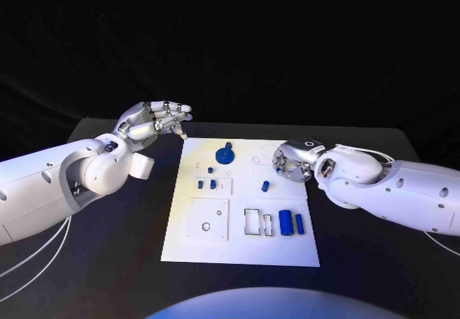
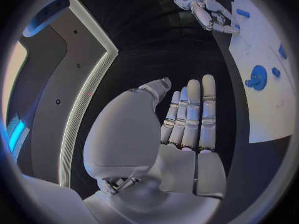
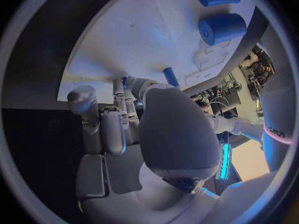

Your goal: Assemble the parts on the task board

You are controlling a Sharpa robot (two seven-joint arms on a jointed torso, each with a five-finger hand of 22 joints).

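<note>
Task board (image 1: 240,249) long axis running away from robot, left hand (image 1: 153,121) empty, fingers together, right hand (image 1: 290,163) grip unclear

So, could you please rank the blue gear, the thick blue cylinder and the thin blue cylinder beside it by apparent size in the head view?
1. Blue gear and thick blue cylinder: too alike to separate, the gear wider, the cylinder longer.
2. Thin blue cylinder: clearly the smallest, narrower than its neighbour.
</note>
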